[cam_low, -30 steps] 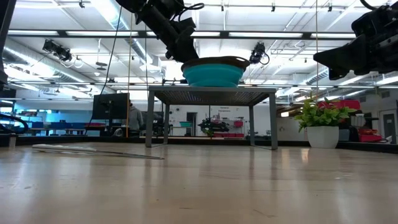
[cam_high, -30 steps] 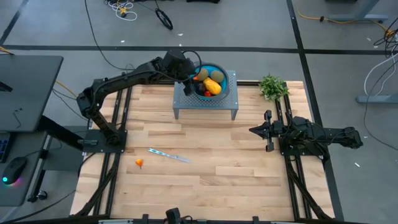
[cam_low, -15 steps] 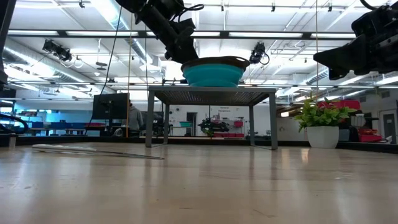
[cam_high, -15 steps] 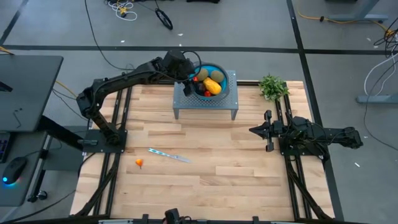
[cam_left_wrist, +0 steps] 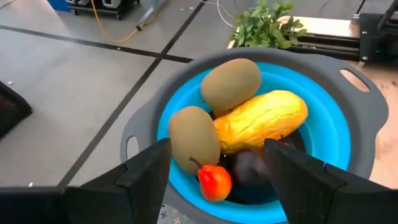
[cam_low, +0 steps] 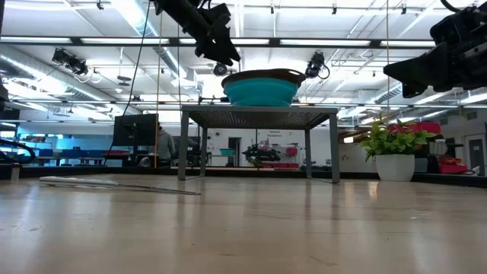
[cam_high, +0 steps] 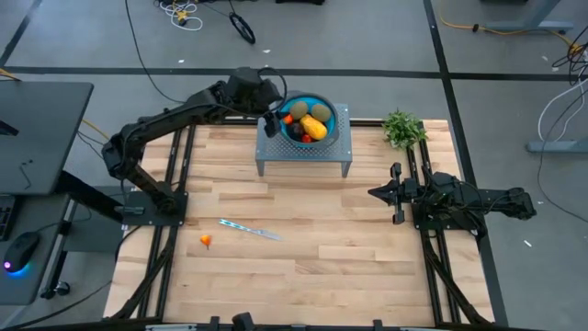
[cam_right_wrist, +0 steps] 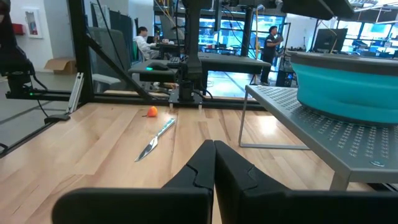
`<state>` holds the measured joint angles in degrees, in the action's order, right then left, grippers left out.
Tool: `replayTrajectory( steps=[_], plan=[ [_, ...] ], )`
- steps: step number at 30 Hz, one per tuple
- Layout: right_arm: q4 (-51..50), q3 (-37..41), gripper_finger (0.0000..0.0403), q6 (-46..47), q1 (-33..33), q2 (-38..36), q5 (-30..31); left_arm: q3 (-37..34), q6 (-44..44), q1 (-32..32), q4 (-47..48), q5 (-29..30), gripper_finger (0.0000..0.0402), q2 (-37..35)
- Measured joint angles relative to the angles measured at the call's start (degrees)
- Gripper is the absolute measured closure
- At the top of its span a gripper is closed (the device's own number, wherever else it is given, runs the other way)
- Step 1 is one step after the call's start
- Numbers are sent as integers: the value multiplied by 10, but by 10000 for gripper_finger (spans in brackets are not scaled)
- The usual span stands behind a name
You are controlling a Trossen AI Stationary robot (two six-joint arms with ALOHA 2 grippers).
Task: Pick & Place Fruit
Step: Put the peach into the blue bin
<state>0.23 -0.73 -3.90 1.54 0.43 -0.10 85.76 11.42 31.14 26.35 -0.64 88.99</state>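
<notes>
A blue bowl (cam_high: 323, 104) stands on a grey perforated stand (cam_high: 303, 154) at the table's far edge. In the bowl (cam_left_wrist: 348, 124) lie two brown-green kiwis (cam_left_wrist: 231, 84) (cam_left_wrist: 194, 138), a long yellow-orange fruit (cam_left_wrist: 261, 118) and a small red one (cam_left_wrist: 214, 180). Another small orange-red fruit (cam_high: 206, 241) lies on the table near the left. My left gripper (cam_high: 273, 123) hangs open above the bowl's left rim, with nothing between its fingers (cam_left_wrist: 149, 171). My right gripper (cam_high: 377, 193) is shut and waits at the right, level over the table.
A slim silvery knife-like stick (cam_high: 250, 229) lies on the table beside the loose fruit. A green plant in a white pot (cam_high: 401, 127) stands at the far right. Bare wooden table (cam_high: 312, 257) spreads between the stand and the near edge.
My left gripper has risen from the bowl's left rim and drawn back toward the table's far left. It now hangs clear above the rim. The bowl and the fruit in it have stayed where they were.
</notes>
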Motion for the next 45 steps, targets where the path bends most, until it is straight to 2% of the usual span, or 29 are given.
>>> replayTrajectory(
  steps=[6, 16, 25, 45],
  plan=[
    [0, 0, 396, 0, 0, 0, 0, 0, 15, 0, 3, -4, 150, -2],
    [0, 0, 396, 0, 0, 0, 0, 0, 18, -2, 0, -47, 231, -2],
    [0, 0, 396, 0, 0, 0, 0, 0, 21, -2, -2, -50, 289, -2],
    [0, 0, 396, 0, 0, 0, 0, 0, 19, -2, -2, -50, 355, -2]
  ],
)
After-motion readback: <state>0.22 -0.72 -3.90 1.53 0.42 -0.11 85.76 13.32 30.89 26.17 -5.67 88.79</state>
